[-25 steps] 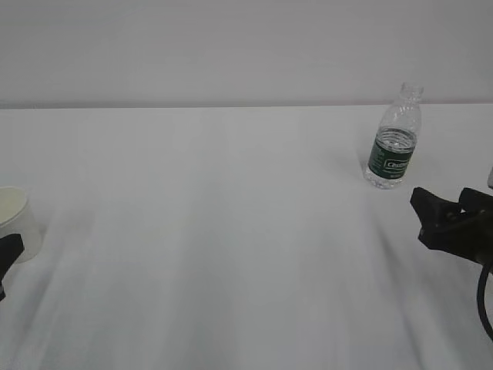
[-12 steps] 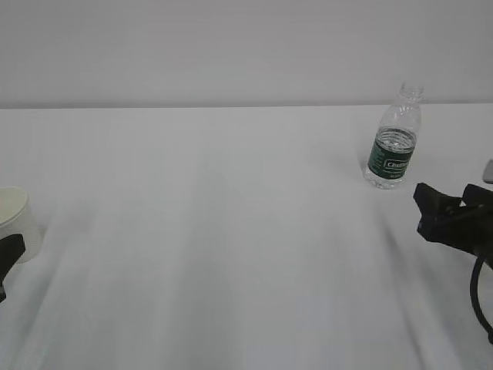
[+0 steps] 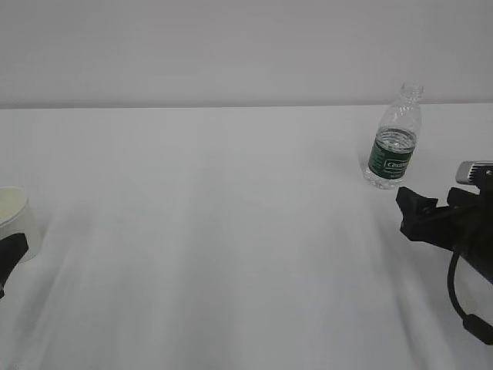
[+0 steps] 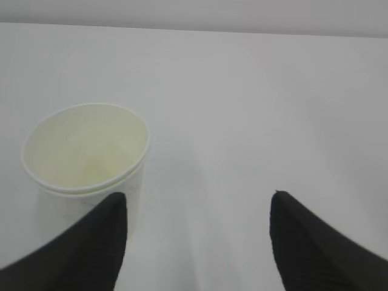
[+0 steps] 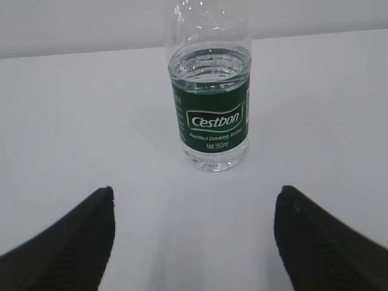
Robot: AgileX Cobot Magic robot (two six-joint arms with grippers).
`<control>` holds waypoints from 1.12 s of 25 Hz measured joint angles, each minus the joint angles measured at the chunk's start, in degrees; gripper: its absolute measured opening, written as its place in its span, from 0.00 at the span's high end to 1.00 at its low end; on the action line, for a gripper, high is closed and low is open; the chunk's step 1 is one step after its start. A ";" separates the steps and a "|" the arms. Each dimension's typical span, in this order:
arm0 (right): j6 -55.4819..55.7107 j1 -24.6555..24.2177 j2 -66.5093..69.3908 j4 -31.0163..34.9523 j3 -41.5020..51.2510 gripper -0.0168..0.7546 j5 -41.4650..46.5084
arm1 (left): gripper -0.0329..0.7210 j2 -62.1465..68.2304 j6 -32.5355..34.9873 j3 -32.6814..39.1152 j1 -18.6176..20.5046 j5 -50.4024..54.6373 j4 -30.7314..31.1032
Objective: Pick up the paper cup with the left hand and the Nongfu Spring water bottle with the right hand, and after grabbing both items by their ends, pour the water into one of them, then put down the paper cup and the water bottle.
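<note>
Exterior camera looks down at a slant across the white table (image 3: pixel 231 231) toward the back wall, taking in both sides. Left wrist camera sits low and close, facing forward between its two black fingers (image 4: pixel 85 248), the paper cup (image 4: pixel 85 163) at left of frame; the exterior view has that cup at its far left edge. Right wrist camera, equally near, faces the water bottle (image 5: pixel 210 109) at centre top, which the exterior view shows at upper right.
</note>
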 joint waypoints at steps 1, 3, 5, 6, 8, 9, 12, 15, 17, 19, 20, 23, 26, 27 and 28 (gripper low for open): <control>0.00 0.00 0.67 0.00 -0.74 0.17 0.00 | 0.25 0.00 0.00 0.00 0.00 -0.09 -0.10; 0.00 0.00 1.99 0.00 -2.37 0.15 0.00 | 0.25 0.00 0.00 0.00 0.00 -0.09 -0.25; 0.00 0.00 3.47 0.00 -3.99 0.12 0.00 | 0.25 0.00 0.00 0.00 0.00 -0.09 -0.24; 0.00 0.00 4.08 0.00 -4.89 0.12 0.00 | 0.25 0.00 0.00 0.00 0.00 -0.09 -0.24; 0.00 0.00 5.67 -0.02 -6.73 0.11 0.00 | 0.25 0.00 0.00 0.00 0.00 -0.09 -0.24; 0.00 0.00 6.40 -0.02 -7.79 0.11 0.00 | 0.25 0.00 0.00 0.00 0.00 -0.09 -0.24; 0.00 0.00 9.05 -0.11 -10.59 0.11 0.00 | 0.25 0.00 0.00 0.00 0.00 -0.09 -0.24; 0.00 0.00 10.99 -0.11 -12.91 0.11 -0.10 | 0.25 0.00 0.00 0.00 0.00 -0.09 -0.24; 0.00 0.00 12.21 -0.01 -14.28 0.11 -0.04 | 0.25 0.00 0.09 0.00 0.00 -0.09 -0.24; 0.00 0.00 13.38 0.29 -15.20 0.11 -0.04 | 0.25 0.00 0.09 0.00 0.00 -0.09 -0.24; 0.00 0.00 13.77 0.75 -15.67 0.11 -0.04 | 0.25 0.00 0.09 0.00 0.00 -0.09 -0.24; 0.00 0.00 14.90 2.26 -17.06 0.11 -0.04 | 0.25 0.00 0.22 0.00 0.00 -0.09 -0.24; 0.00 0.00 16.33 2.78 -18.27 0.11 -0.04 | 0.25 0.00 0.89 0.00 0.00 -0.09 -0.24; 0.00 0.00 16.75 2.88 -18.90 0.11 -0.04 | 0.25 0.00 1.11 0.00 0.00 -0.09 -0.24; 0.00 0.00 17.18 2.99 -19.36 0.11 -0.04 | 0.25 0.00 1.23 0.00 0.00 -0.09 -0.24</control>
